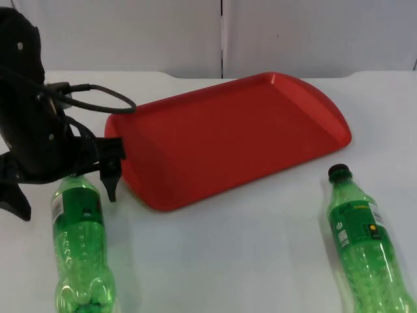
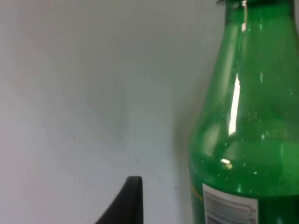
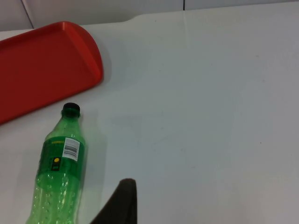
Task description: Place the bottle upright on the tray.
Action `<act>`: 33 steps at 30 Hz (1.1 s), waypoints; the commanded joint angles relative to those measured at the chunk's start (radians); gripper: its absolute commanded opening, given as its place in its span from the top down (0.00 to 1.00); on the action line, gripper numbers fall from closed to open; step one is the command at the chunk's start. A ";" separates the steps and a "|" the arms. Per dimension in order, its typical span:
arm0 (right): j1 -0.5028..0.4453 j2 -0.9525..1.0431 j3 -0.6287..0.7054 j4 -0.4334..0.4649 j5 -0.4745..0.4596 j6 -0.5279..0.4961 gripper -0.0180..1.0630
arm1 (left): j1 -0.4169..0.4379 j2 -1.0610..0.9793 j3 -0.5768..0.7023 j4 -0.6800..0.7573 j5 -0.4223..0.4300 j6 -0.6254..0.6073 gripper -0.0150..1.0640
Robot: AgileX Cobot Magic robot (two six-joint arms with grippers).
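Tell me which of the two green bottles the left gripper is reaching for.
The bottle at the picture's left: the left gripper straddles its neck. The other bottle lies untouched to the right of the red tray.

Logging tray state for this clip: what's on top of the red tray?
Nothing shows on the red tray. Both green bottles lie on the white table: the left bottle under the left end effector, the right bottle apart from the tray.

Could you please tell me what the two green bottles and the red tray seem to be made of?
Both bottles, left and right, look like thin, clear green plastic: see-through, glossy highlights, dimpled lower body, printed label. The tray appears to be moulded hard plastic, with a uniform red, smooth semi-matte surface and a rounded raised rim.
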 commanded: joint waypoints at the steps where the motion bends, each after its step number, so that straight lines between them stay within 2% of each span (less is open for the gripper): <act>1: -0.003 -0.004 0.001 0.000 -0.002 -0.003 0.01 | -0.004 0.026 0.003 0.009 -0.036 -0.012 0.01; 16: -0.003 -0.004 0.001 0.000 -0.002 -0.003 0.01 | -0.004 0.136 0.003 0.000 -0.121 0.004 0.01; 23: -0.003 -0.004 0.001 0.000 -0.002 -0.003 0.01 | -0.004 0.143 -0.030 -0.002 -0.088 0.047 0.03; 28: -0.003 -0.004 0.001 0.000 -0.002 -0.003 0.01 | -0.004 0.143 -0.070 -0.006 -0.040 0.059 0.23; 29: -0.003 -0.004 0.001 0.000 -0.002 -0.003 0.01 | -0.004 0.143 -0.070 -0.006 -0.040 0.059 0.23; 31: -0.003 -0.004 0.001 0.000 -0.002 -0.003 0.01 | -0.004 0.143 -0.074 -0.006 -0.035 0.059 0.32; 33: -0.003 -0.004 0.001 0.000 -0.002 -0.003 0.01 | -0.004 0.143 -0.074 -0.006 -0.035 0.059 0.46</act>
